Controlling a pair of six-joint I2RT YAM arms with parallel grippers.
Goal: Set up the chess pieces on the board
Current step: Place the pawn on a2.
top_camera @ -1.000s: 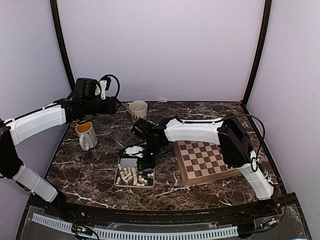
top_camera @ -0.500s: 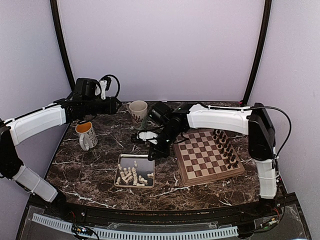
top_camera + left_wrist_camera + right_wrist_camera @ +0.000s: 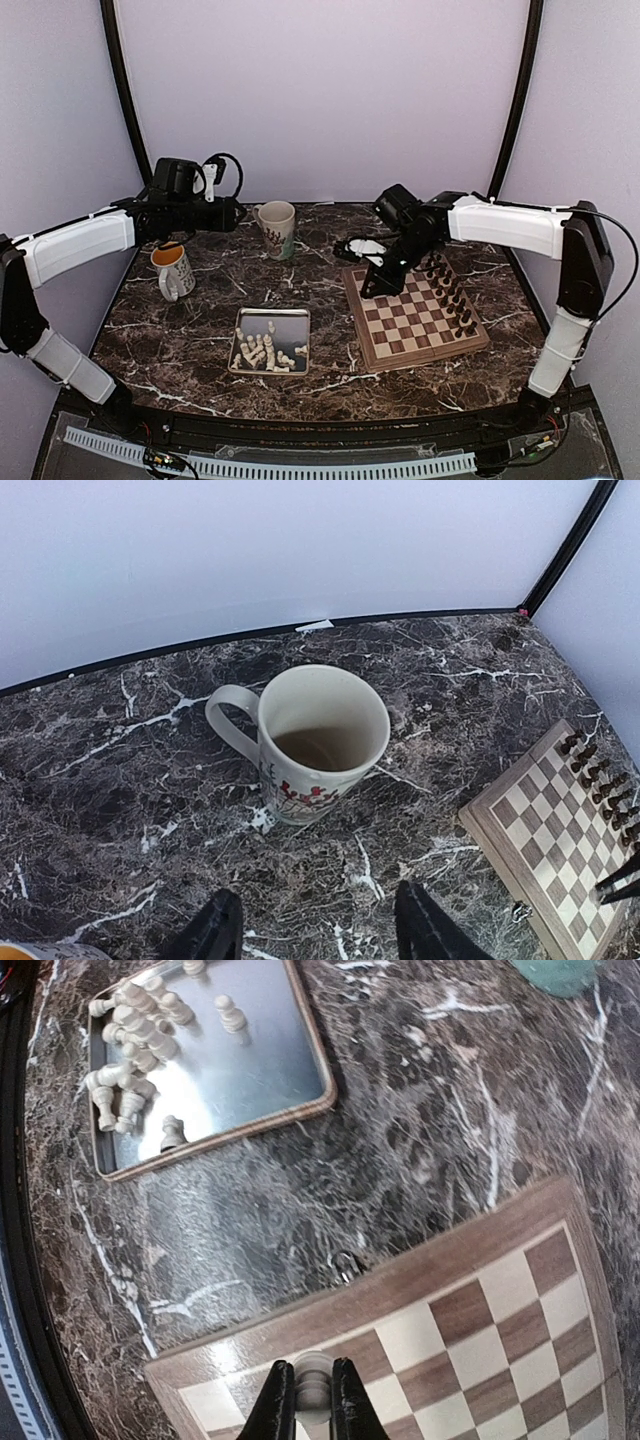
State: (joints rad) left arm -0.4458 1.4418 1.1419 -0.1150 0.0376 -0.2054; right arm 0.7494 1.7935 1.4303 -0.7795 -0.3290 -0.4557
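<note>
Pinching 1 cream-white chess piece (image 3: 313, 1375) at its rounded top, the right gripper (image 3: 312, 1400) holds it between both fingers (image 3: 272, 1410) over the chessboard (image 3: 480, 1310), at its left-edge squares. It looks light, rigid and slick, so a grip across the narrow stem suits it. The left gripper (image 3: 318, 930) has its fingers spread, holding nothing.

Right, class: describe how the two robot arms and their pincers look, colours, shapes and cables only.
Both the left arm and right arm have white shells joined by black joints. A black cable loops above the left wrist. The left pincer and right pincer each have two slim black fingers.
</note>
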